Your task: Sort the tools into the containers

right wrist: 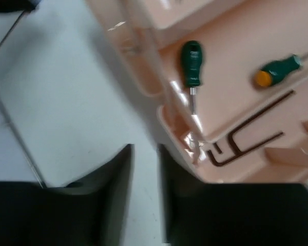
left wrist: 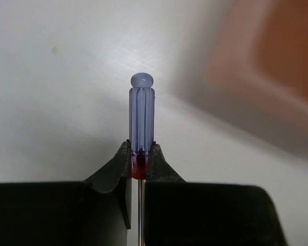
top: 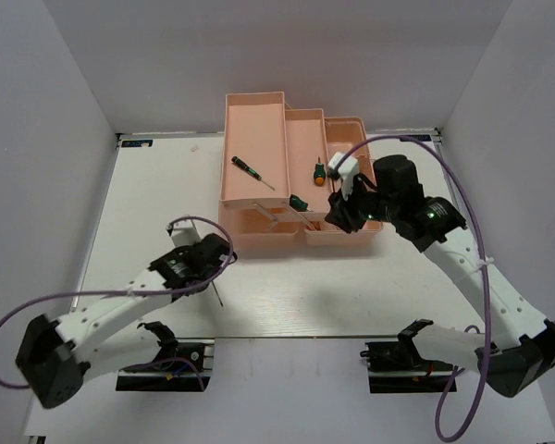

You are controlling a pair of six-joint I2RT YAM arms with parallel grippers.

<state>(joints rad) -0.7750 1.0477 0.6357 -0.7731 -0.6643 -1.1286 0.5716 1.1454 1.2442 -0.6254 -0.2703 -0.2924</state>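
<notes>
My left gripper is clamped on the translucent blue-handled screwdriver, jaws pinching its red collar; the handle sticks out past the fingertips and the thin metal shaft runs back between the fingers. It sits over the white table, near the front left corner of the salmon-pink translucent plastic toolbox and apart from it; I cannot tell whether the screwdriver touches the table. The toolbox is only a blur at upper right in the left wrist view.

My right gripper has its jaws apart with a narrow gap and nothing between them; it hangs over the table just beside the toolbox's near rim. In the trays next to it lie a dark green stubby screwdriver, a green screwdriver with an orange cap and dark L-shaped hex keys, the keys flat and nearest the fingers. A slim black-green screwdriver lies diagonally in the leftmost tray, alone.

The table is matte white; white walls box it in; purple cables loop off both arms.
</notes>
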